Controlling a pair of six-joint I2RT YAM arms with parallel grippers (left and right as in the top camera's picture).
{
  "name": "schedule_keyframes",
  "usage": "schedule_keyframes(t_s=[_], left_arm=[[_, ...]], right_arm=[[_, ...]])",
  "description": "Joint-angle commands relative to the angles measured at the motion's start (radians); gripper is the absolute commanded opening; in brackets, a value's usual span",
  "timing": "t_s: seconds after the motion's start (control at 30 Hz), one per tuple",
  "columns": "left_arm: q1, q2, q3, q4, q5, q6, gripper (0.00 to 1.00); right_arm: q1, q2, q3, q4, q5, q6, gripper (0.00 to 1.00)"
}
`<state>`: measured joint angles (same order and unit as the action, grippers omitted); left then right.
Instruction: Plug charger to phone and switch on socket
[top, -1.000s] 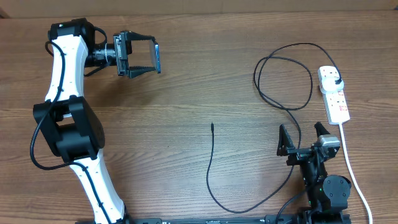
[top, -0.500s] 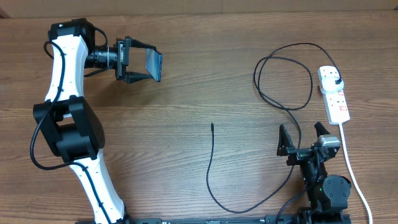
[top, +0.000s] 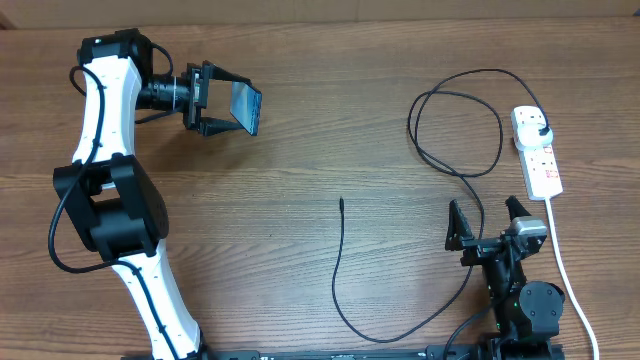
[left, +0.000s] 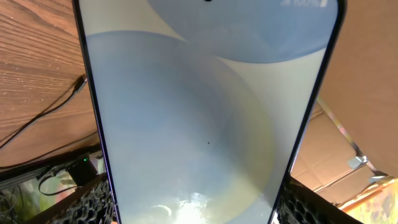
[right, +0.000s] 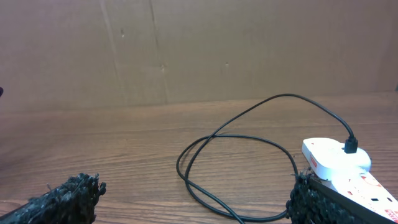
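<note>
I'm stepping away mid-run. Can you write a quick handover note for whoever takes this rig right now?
Left gripper: shut on the phone, held above the table at far left, screen lit.
Right gripper: open, empty, near its base.
Charger: plug sits in the power strip at right; connector tip lies free mid-table.
Done: phone picked up.
Left: join tip to phone, switch on the strip. Its switch state can't be read.
</note>
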<state>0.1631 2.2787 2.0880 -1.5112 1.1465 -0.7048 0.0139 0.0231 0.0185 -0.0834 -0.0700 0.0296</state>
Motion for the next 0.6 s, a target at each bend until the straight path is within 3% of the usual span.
schedule_keyframes(t_s=[0.0,0.57], left_arm=[[-0.006,0.002,0.031,0.0,0.032,-0.006,0.04],[-0.006,0.002,0.031,0.001,0.032,0.002,0.04]], right_arm=[[0.004,-0.011,-0.011,0.003,0.013,-0.001,1.0],[0.004,-0.008,0.032,0.011,-0.108,0.015,1.0]])
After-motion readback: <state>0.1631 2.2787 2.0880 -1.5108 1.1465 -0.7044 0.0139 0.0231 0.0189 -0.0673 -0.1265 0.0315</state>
